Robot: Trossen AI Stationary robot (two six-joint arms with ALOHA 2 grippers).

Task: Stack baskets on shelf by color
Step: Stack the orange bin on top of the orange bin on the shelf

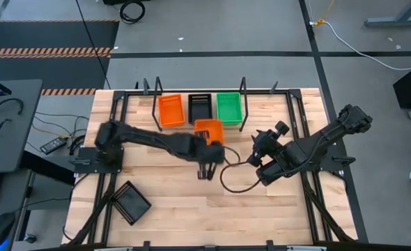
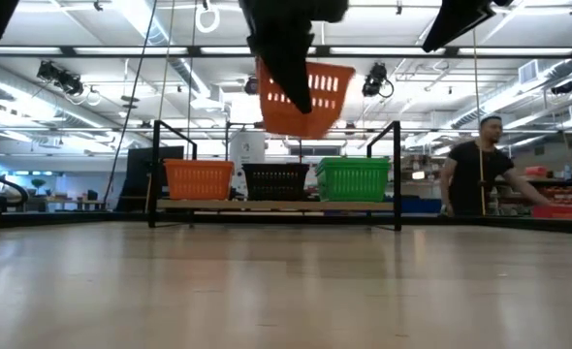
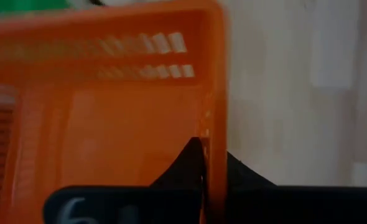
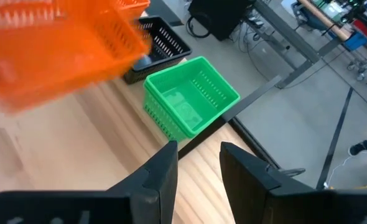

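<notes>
My left gripper (image 3: pixel 208 165) is shut on an orange basket (image 1: pixel 209 130), which it holds in the air over the middle of the table, just in front of the shelf (image 2: pixel 276 205). In the low view this basket (image 2: pixel 305 97) hangs tilted above shelf height. On the shelf stand, left to right, an orange basket (image 1: pixel 171 110), a black basket (image 1: pixel 199 107) and a green basket (image 1: pixel 228 108), each on its bottom. My right gripper (image 4: pixel 197 168) waits open right of centre, with nothing between its fingers. My left gripper pinches one side wall of the orange basket at its rim (image 3: pixel 212 146). One finger (image 3: pixel 188 163) is inside the basket and the other (image 3: pixel 241 173) outside. The fingers come slanting down from above. The basket is lifted clear and hangs tilted.
A black basket (image 1: pixel 130 202) lies on the table near its front left corner. A black cable (image 1: pixel 233 178) loops on the table below my right arm. The shelf's black posts (image 2: pixel 397 174) rise at the far side. A person (image 2: pixel 475 174) stands beyond the table.
</notes>
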